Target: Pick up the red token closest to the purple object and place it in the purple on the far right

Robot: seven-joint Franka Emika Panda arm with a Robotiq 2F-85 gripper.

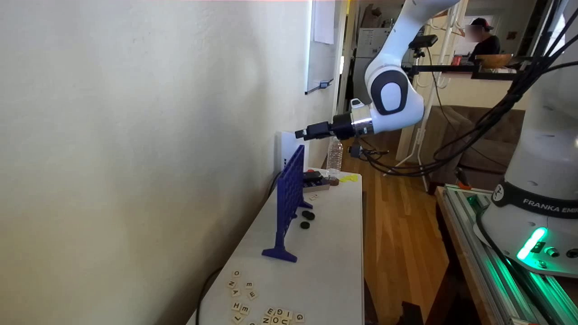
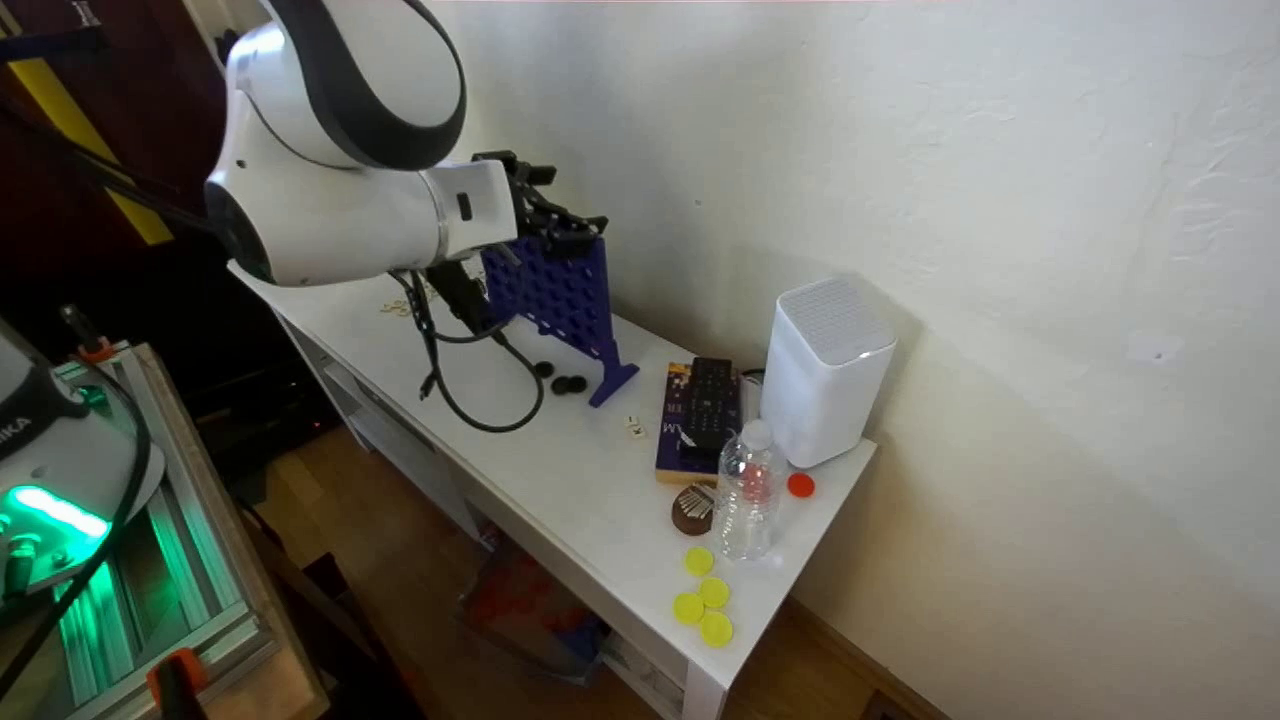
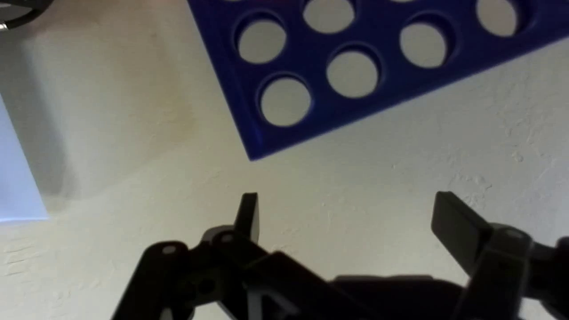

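Note:
The purple object [image 1: 290, 189] is an upright board with round holes, standing on the white table on flared feet. It also shows in an exterior view [image 2: 562, 297] and at the top of the wrist view [image 3: 311, 66]. A red token [image 2: 801, 485] lies near the white box; another red token [image 2: 757, 484] shows through the clear bottle. My gripper [image 3: 346, 198] is open with nothing between its fingers. In an exterior view it [image 1: 300, 134] is above the board's top edge, and it also shows in an exterior view [image 2: 574, 203] near the board's top. The arm hides part of the table.
A clear bottle [image 2: 745, 510], a white box [image 2: 825, 380], a book [image 2: 672, 425] with a black remote [image 2: 711, 400] and a brown round object [image 2: 693, 508] stand by the red tokens. Yellow tokens [image 2: 714, 592], black tokens [image 1: 305, 225] and letter tiles [image 1: 275, 319] lie about. The wall is behind.

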